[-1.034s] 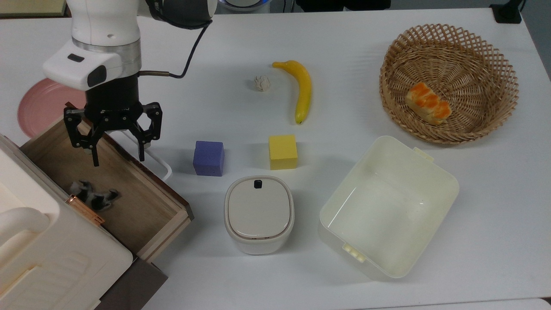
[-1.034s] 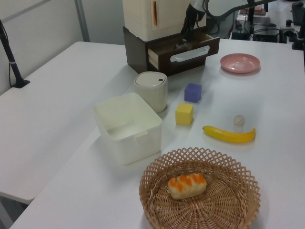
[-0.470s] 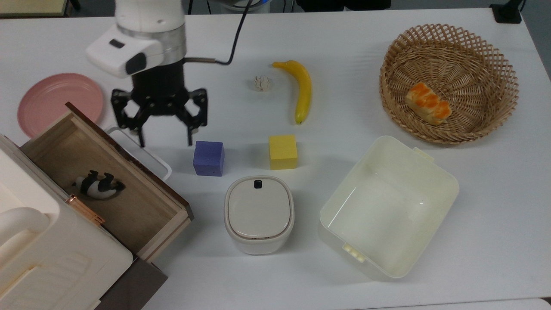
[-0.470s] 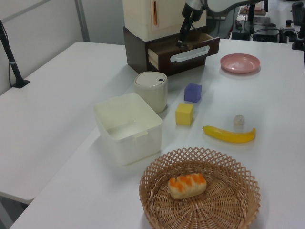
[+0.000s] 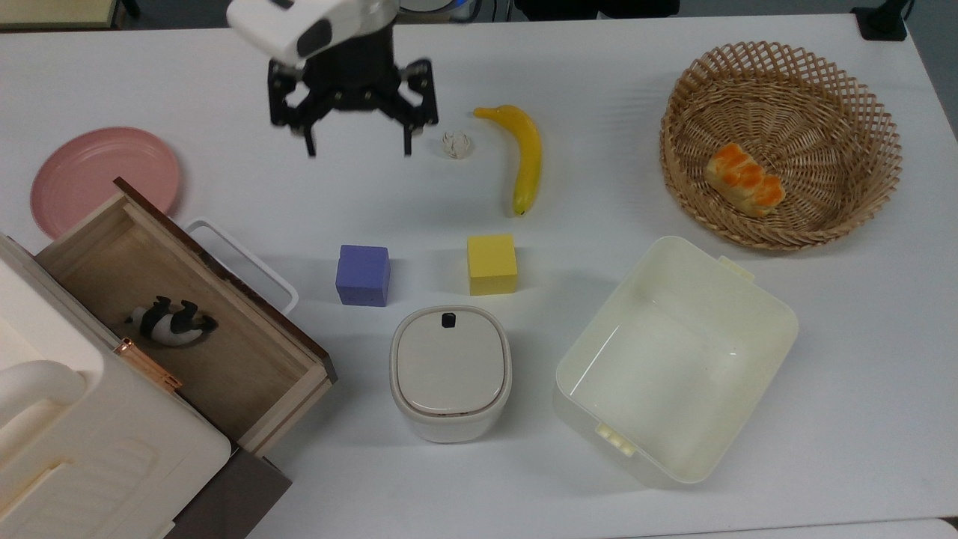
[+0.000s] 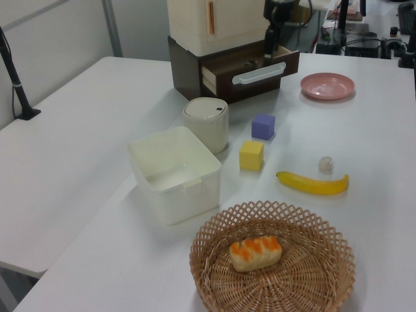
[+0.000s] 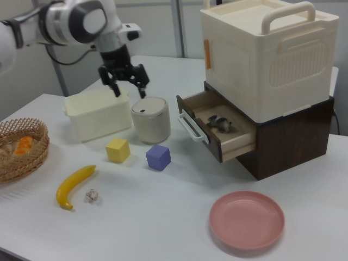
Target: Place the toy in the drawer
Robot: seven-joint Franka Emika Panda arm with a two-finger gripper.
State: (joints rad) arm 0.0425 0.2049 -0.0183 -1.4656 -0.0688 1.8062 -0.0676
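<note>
Toy (image 5: pixel 171 323) on its side inside open drawer (image 5: pixel 247 374). Gripper (image 5: pixel 358 150) spread wide, empty, above table (image 5: pixel 673 90) near whitish lump (image 5: pixel 456 144). No legible writing anywhere.

The open hand (image 5: pixel 358 147) has moved away from the drawer (image 5: pixel 247 359) toward the banana (image 5: pixel 526 153).

My pincer (image 5: pixel 358 147) is black, mounted on a white wrist. The toy (image 5: pixel 171 323) is black and white. The drawer (image 5: pixel 247 359) is light wood with a dark brown front and a white handle (image 5: pixel 243 262). Counter (image 5: pixel 599 97): white. Cubes: one purple (image 5: pixel 363 275), one yellow (image 5: pixel 492 263). Banana (image 5: pixel 527 156): yellow. Plate (image 5: pixel 97 176): pink. Basket (image 5: pixel 778 67): tan wicker.
</note>
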